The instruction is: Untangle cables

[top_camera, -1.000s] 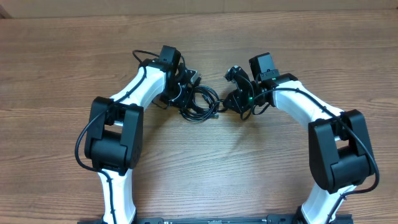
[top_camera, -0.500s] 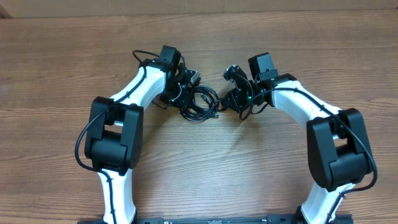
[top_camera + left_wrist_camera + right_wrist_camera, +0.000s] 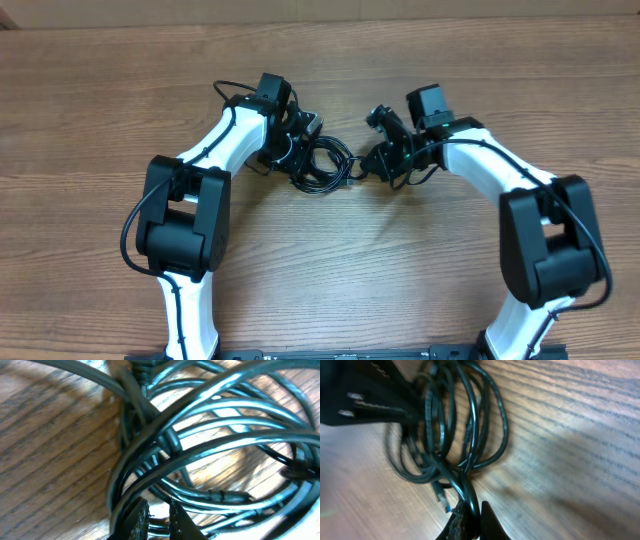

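A knot of thin black cables [image 3: 322,163] lies on the wooden table between the two arms. My left gripper [image 3: 298,152] is at the knot's left side; in the left wrist view its fingers [image 3: 159,519] are shut on strands of the coil [image 3: 215,435]. My right gripper [image 3: 368,162] is at the knot's right side; in the right wrist view its fingers [image 3: 471,519] are shut on one strand that leads up into the loops [image 3: 465,425]. A small plug with a blue tip [image 3: 441,499] hangs just left of that strand.
The wooden table [image 3: 330,270] runs all round the arms. The thick black wires fixed to the arms [image 3: 225,90] loop beside both wrists. The left gripper's dark body [image 3: 355,395] shows at the top left of the right wrist view.
My right gripper has closed on its strand. The left arm and the knot have stayed nearly still.
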`<state>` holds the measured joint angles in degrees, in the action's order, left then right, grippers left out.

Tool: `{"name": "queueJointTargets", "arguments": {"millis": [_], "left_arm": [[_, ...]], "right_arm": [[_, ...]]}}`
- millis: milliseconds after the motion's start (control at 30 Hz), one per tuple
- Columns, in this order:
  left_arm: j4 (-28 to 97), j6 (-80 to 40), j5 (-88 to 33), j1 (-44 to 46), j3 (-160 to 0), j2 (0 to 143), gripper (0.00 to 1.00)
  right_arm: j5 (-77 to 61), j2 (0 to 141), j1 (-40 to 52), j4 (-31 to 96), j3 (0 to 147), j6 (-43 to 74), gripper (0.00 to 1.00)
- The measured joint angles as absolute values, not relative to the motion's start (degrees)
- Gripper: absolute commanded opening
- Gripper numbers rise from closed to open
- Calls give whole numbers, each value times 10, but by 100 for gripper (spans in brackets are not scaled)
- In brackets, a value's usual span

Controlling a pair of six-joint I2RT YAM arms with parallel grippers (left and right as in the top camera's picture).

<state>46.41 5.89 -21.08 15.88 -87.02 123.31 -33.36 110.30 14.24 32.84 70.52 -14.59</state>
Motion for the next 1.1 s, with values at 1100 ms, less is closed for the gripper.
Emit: {"name": "queueJointTargets", "arguments": {"millis": [1100], "left_arm": [[462,59,-208,159,-870,1235,17]], "right_arm": [[-352,1082,133,364,705,-106,40]]}}
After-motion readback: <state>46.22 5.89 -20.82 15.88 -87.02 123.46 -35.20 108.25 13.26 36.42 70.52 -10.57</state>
